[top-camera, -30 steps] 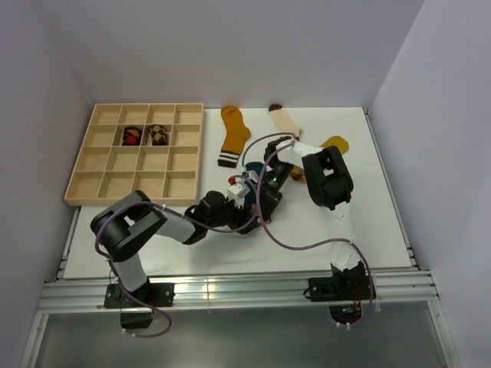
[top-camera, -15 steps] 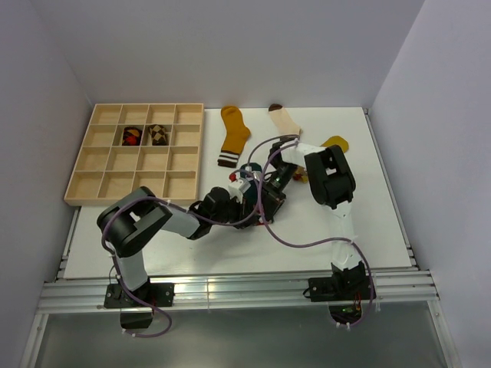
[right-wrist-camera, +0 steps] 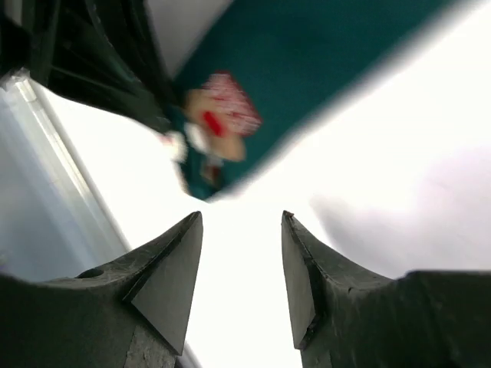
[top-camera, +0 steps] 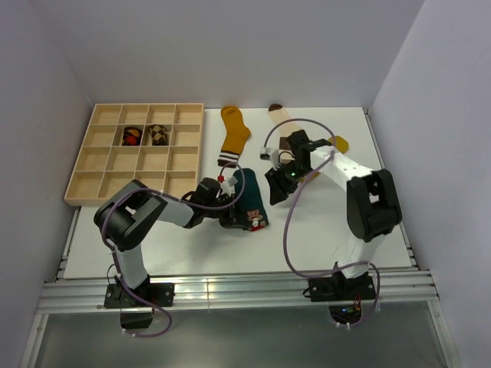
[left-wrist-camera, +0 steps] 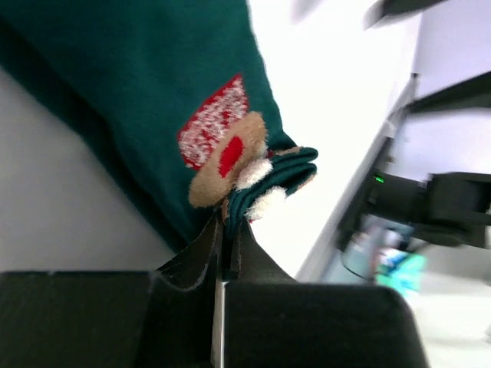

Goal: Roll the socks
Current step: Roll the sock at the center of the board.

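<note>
1. Well, from above the left gripper (top-camera: 230,213) is only a dark mass against the teal sock (top-camera: 252,195), which lies flat on the table (top-camera: 192,253) between the arms. I cannot see its fingertips there.
2. The right arm (top-camera: 337,162) covers part of the cream sock (top-camera: 281,115) and most of the yellow sock (top-camera: 338,142).
3. My left wrist view settles it: the jaws are clamped on the teal sock's folded edge, beside its red-and-tan patch (left-wrist-camera: 222,149).
4. The blurred right wrist view shows the right gripper (right-wrist-camera: 242,230) with jaws apart and empty, over bare table near that sock.

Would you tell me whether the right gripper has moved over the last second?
Yes. The right gripper has risen and moved toward the back of the table, off the teal sock.
</note>
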Controlling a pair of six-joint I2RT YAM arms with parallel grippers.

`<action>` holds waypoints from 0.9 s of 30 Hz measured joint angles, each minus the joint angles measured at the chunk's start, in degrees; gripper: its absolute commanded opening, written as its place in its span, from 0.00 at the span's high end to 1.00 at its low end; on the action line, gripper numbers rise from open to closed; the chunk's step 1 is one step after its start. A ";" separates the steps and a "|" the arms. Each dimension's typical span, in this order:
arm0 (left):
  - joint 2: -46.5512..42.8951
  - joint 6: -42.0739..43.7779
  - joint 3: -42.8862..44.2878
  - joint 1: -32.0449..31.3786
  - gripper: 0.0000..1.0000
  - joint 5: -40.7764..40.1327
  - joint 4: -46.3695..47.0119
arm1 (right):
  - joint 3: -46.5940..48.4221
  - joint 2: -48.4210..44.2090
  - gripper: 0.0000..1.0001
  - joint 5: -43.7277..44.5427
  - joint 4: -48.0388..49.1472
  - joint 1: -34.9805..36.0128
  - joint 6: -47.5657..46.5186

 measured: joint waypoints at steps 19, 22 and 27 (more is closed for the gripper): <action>4.52 -15.30 7.80 3.58 1.00 12.83 -22.08 | -46.47 -43.87 0.35 17.84 37.68 20.76 -16.04; 4.72 -15.28 8.39 3.74 1.00 12.79 -22.95 | -48.65 -45.24 0.36 20.09 41.64 24.59 -17.97; 4.79 -14.93 8.63 3.76 1.00 12.79 -23.50 | -53.33 -45.40 0.36 25.73 50.07 31.95 -21.57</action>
